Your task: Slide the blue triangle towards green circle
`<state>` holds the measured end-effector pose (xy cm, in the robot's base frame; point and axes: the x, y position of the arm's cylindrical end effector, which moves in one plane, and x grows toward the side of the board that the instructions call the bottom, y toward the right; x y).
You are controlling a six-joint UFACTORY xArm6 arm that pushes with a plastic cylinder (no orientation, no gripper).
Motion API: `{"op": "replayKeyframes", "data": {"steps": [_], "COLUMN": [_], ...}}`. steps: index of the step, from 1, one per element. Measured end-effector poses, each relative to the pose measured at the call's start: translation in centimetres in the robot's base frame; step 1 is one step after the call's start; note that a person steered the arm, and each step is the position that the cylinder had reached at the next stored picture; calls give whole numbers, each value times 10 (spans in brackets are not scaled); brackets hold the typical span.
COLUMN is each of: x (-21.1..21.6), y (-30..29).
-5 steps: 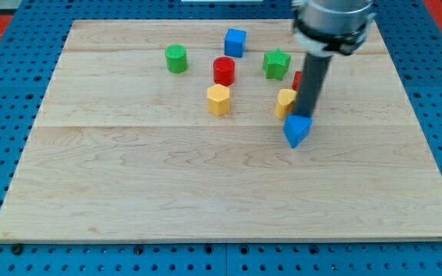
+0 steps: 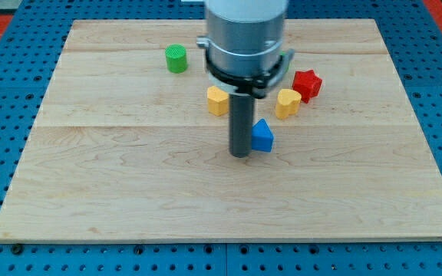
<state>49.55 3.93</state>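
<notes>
The blue triangle lies near the middle of the wooden board. The green circle stands at the board's upper left. My tip rests on the board just left of the blue triangle, touching or almost touching its left side. The arm's grey body hangs over the board's upper middle and hides whatever lies behind it.
A yellow block sits left of the rod, partly hidden by it. A yellow heart-like block and a red star-like block sit to the triangle's upper right. Blue pegboard surrounds the board.
My tip has moved from the blue triangle's upper right to its left side. The triangle has shifted left. The arm now hides the red circle, blue cube and green star.
</notes>
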Motion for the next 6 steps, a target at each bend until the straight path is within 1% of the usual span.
{"op": "replayKeyframes", "data": {"steps": [1,2,3,4,5,6], "x": [0,-12,-22,-32,-51,-42], "y": [68,106,80,-10,-76,-103]}}
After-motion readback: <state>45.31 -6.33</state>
